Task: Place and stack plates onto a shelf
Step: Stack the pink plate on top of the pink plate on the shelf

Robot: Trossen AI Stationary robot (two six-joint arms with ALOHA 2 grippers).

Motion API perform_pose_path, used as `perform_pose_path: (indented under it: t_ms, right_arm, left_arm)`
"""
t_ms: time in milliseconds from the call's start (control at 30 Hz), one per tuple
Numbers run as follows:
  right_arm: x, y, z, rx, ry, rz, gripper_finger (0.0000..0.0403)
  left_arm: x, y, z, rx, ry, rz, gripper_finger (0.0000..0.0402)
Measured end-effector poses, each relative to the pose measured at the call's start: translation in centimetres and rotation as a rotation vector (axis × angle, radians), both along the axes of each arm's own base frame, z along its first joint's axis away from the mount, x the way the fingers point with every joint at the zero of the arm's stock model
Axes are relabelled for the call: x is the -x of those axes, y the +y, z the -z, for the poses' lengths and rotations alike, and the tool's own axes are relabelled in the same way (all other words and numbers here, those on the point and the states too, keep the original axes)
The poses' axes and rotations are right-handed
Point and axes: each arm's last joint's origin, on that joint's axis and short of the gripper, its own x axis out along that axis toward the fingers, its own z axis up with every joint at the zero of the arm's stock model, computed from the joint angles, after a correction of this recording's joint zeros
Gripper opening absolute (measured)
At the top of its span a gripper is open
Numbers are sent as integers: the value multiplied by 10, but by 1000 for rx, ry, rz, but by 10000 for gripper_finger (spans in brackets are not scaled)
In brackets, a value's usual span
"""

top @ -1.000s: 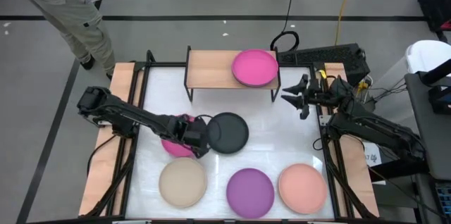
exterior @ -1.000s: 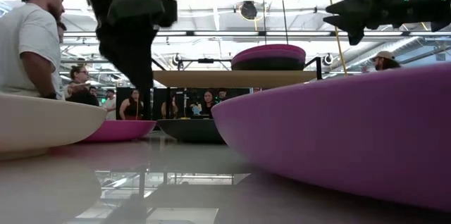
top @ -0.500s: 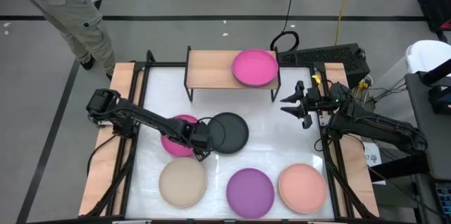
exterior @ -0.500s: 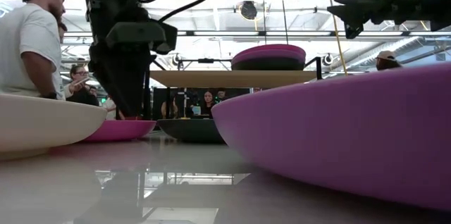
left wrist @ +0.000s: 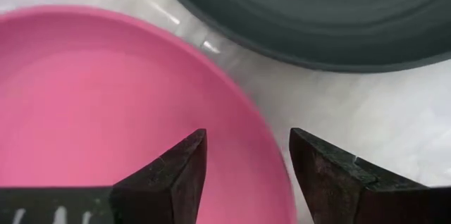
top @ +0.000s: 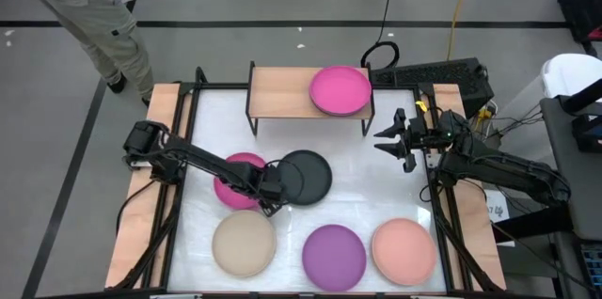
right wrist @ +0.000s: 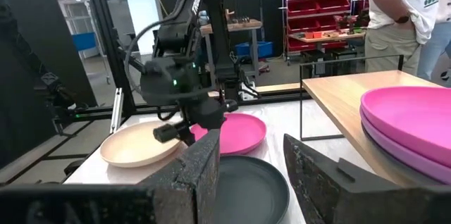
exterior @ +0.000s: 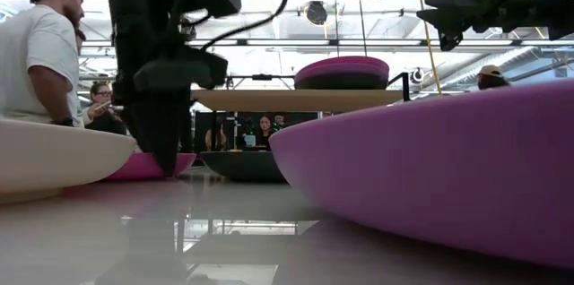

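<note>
Where the tabletop (top: 395, 186) runs along its near edge, three plates are laid in a row: a beige plate (top: 244, 243) toward the left corner, a purple plate (top: 334, 257) at the middle, and a salmon plate (top: 403, 251) toward the right. Behind them, near the middle, a magenta plate (top: 237, 175) and a dark grey plate (top: 306, 176) lie just beside each other. The left gripper (top: 271, 192) is lowered over the magenta plate's rim on the side facing the grey plate, its fingers parted and empty, one finger (left wrist: 173, 171) inside the rim and the other outside it. For a sound pick, the fingers should be brought down until the rim is properly straddled, then closed firmly before any lift, with the neighbouring grey plate left undisturbed. At the far edge stands the shelf (top: 278, 92), on whose right half a magenta plate (top: 340, 90) tops a small stack. The right gripper (top: 388, 135) is held open and empty above the right edge.
</note>
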Motion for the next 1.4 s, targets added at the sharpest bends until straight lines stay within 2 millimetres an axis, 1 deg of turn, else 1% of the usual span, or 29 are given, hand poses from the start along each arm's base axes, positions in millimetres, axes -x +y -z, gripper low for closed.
perform_pose_path:
  t_ms: [100,167,233,400,433,467,567,667,733,833,967,1033,1100,1167,1233,1333,1400]
  right_arm:
    - [0,0,0,-4,4,8,141]
    - [0,-1,1,-7,11,22,141]
    - [0,-1,1,-8,13,23,141]
    - [0,-1,1,-6,12,23,141]
    - [0,-1,1,-6,12,22,141]
    - [0,-1,1,-6,13,22,141]
    - [0,-1,1,-7,12,22,141]
    - [0,-1,1,-4,12,22,141]
    - [0,-1,1,0,14,23,141]
    - [0,-1,3,-4,27,22,141]
    - [0,-1,2,3,19,23,141]
    - [0,-1,2,4,17,23,141]
    - [0,-1,1,6,12,23,141]
    - [0,-1,0,8,3,23,141]
    - [0,-1,-1,13,-8,23,141]
    - [0,-1,-2,19,-19,23,141]
    - [0,-1,-3,22,-26,23,141]
  left_arm:
    - [0,0,6,-9,29,11,204]
    - [0,2,6,-11,38,14,190]
    - [0,3,7,-8,38,6,158]
    - [0,8,-2,16,39,-9,37]
    - [1,10,-6,16,43,-13,23]
    - [1,11,-12,13,53,-17,16]
    - [0,12,-40,9,75,-18,11]
    - [-5,5,-80,8,23,27,11]
    - [-8,0,-112,-3,-54,79,11]
    - [-17,-8,-158,-50,-229,178,10]
    - [-24,-6,-207,-190,-397,338,10]
    - [-29,2,-224,-260,-458,404,10]
    - [-36,15,-236,-330,-513,468,10]
    - [-42,33,-244,-388,-553,526,10]
    - [-49,55,-250,-427,-613,562,10]
    - [-59,92,-251,-478,-649,598,10]
    - [-63,117,-248,-492,-646,591,10]
